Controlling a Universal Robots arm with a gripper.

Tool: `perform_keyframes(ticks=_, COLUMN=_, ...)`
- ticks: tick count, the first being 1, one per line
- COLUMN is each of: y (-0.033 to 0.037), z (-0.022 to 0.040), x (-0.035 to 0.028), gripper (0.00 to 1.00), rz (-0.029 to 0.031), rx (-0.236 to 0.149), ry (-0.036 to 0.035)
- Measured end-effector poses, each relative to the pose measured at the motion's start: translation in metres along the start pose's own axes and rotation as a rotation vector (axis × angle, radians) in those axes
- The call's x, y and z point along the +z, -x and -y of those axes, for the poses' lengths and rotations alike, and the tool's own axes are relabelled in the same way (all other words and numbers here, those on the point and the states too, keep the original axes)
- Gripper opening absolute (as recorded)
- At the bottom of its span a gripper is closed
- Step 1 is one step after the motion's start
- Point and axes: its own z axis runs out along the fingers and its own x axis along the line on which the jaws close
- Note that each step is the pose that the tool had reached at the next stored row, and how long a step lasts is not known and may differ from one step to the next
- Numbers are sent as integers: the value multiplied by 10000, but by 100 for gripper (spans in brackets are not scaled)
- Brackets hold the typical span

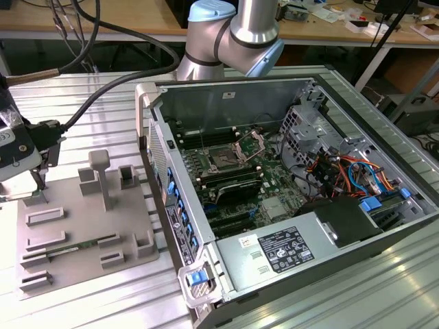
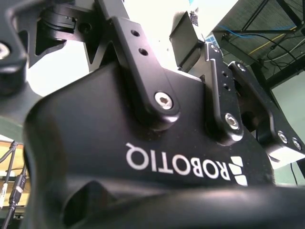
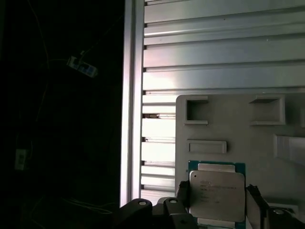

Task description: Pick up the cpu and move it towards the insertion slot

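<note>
Cpu (image 3: 217,196) is held above the grey plate (image 3: 224,126), gripped by the end effector (image 3: 218,191).

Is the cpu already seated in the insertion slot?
No, the first wrist view shows the cpu over the grey fixture plate, not in a socket.

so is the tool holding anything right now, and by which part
Yes, the cpu. The tool grips the cpu at two opposite edges over the grey fixture plate.
</note>
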Motion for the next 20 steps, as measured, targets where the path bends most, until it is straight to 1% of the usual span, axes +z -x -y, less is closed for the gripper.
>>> perform_keyframes(ticks=8, y=0, z=-2, x=-41, gripper=54, rz=1, rx=0, ry=1)
perform_keyframes(ticks=20, y=0, z=-4, x=-80, gripper=54, rz=1, rx=0, ry=1)
